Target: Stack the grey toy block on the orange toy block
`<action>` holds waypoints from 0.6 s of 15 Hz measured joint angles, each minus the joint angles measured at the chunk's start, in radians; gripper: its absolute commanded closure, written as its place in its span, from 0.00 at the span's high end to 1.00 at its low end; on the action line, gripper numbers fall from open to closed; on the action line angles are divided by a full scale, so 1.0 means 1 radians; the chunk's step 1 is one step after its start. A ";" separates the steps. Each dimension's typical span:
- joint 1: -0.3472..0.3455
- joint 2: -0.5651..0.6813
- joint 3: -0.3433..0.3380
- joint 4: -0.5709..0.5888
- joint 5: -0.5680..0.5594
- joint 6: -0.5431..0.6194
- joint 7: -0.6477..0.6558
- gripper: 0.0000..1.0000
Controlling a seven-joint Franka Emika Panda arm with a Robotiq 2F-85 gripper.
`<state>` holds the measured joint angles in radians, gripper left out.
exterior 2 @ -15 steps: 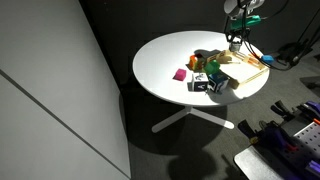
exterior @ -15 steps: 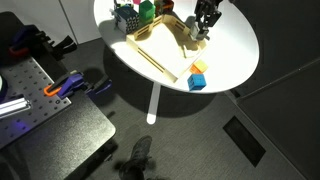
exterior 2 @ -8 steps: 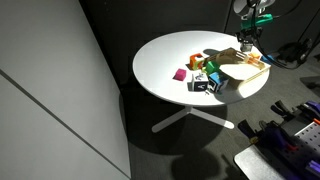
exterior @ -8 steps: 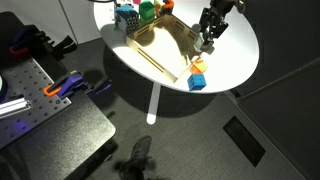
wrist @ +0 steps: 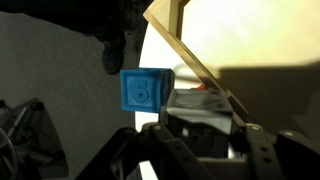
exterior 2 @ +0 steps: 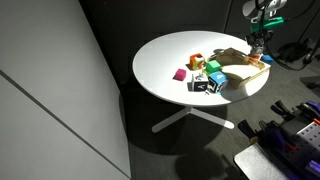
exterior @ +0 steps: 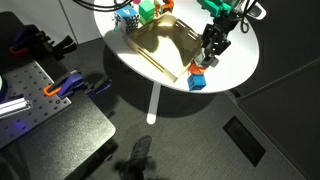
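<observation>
Wrist view: blue cube [wrist: 146, 92] flanks grey toy block [wrist: 200, 104].

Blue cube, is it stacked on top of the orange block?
No, the blue cube sits on the table beside the orange toy block.

The tool [exterior: 211, 52] has carried the grey toy block [wrist: 200, 103] toward the blue cube [exterior: 196, 83].

We see a plain white tabletop [exterior: 238, 60]. The blue cube [wrist: 145, 92] is bright blue, with a raised figure in the same blue. The orange toy block [exterior: 197, 68] is solid orange. The pincer [wrist: 200, 128] is black, and the grey toy block [wrist: 198, 103] between its fingers is pale, matte grey. The wooden tray [exterior: 160, 45] is tan. A pink block [exterior 2: 180, 74] and a green block [exterior 2: 213, 68] are unpatterned.
</observation>
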<state>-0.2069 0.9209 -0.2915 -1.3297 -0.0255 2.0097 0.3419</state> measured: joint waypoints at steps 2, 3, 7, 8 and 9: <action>-0.004 0.000 -0.002 -0.014 0.000 0.012 0.000 0.31; -0.004 0.000 -0.003 -0.021 -0.001 0.024 0.000 0.31; 0.000 -0.005 -0.003 -0.042 -0.015 0.064 0.000 0.86; 0.001 -0.007 -0.003 -0.049 -0.019 0.071 0.000 0.92; 0.001 -0.008 -0.003 -0.057 -0.022 0.080 0.000 0.99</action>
<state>-0.2061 0.9128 -0.2942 -1.3862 -0.0471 2.0893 0.3417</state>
